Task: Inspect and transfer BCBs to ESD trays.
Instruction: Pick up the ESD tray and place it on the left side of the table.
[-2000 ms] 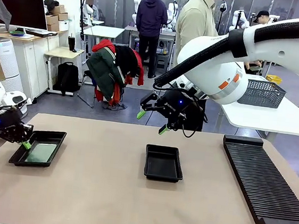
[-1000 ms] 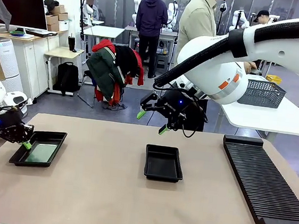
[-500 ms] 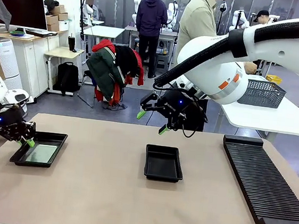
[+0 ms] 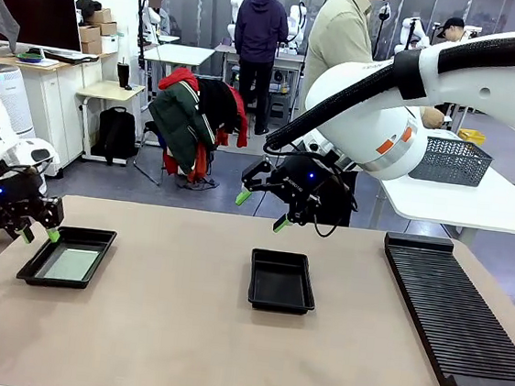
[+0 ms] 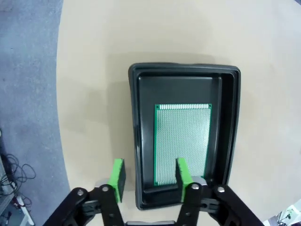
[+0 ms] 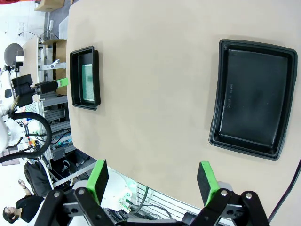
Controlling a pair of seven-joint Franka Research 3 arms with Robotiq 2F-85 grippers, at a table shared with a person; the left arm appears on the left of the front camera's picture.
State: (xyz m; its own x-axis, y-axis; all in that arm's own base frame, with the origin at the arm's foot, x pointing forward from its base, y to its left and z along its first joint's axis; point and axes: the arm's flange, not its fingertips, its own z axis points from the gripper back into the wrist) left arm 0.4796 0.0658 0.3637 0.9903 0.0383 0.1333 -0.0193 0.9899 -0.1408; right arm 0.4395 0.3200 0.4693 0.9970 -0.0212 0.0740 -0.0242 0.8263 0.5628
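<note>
Tan desk. Tray at 9 o'clock, PCB flat on its floor. Left end effector hovers at that tray's 10 o'clock corner, jaws apart, gripping nothing. Second tray mid-desk; right end effector high at its 12 o'clock, jaws wide apart.

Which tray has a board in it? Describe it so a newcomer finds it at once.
On the tan table, look to the robot's left end, beside the open left gripper. There sits a shallow black tray with a green board lying flat on its floor; the identical tray at the table's middle is empty.
</note>
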